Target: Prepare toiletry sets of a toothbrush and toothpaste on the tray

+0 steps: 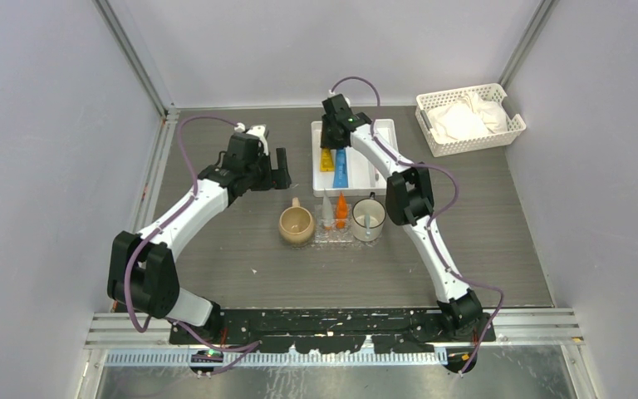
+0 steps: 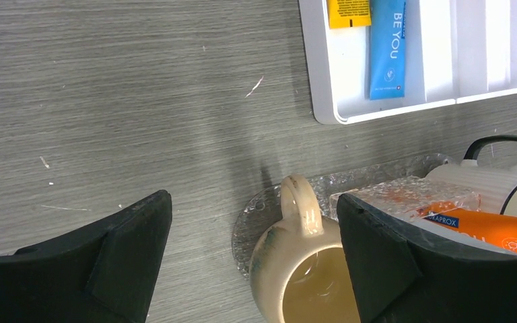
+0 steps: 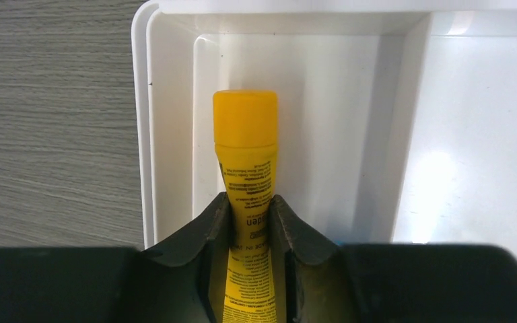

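My right gripper is shut on a yellow toothpaste tube with a yellow cap, inside the left compartment of the white compartmented tray. The fingers pinch the tube's middle. A blue toothpaste tube lies beside it, also in the left wrist view. The clear textured tray holds an orange toothpaste tube and a pale item. My left gripper is open and empty, above the table left of the trays.
A beige mug stands at the clear tray's left edge and a white mug with a thin stick in it at its right. A white slotted basket with cloth sits at the back right.
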Available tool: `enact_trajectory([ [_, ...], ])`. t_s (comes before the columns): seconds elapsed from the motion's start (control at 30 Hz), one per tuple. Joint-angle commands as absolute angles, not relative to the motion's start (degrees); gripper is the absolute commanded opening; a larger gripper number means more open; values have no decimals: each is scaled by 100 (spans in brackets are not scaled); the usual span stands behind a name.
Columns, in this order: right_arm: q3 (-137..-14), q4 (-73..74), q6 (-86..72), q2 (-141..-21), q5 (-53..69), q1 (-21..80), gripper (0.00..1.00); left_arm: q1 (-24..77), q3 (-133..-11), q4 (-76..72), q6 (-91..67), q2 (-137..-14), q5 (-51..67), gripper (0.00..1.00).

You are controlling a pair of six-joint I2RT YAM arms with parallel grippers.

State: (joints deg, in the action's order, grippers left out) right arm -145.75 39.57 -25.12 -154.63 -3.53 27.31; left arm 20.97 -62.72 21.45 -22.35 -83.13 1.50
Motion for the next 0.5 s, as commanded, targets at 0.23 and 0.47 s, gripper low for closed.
enact_trajectory([
  [0.23,-14270,4628,-1441,-15607,-1738,2822,21,2083,-6110,1982,-2363,-7907,83,94],
  [0.47,-13509,3360,-2259,-14798,-436,2445,16,2080,-5954,1876,-2430,-7760,206,100],
])
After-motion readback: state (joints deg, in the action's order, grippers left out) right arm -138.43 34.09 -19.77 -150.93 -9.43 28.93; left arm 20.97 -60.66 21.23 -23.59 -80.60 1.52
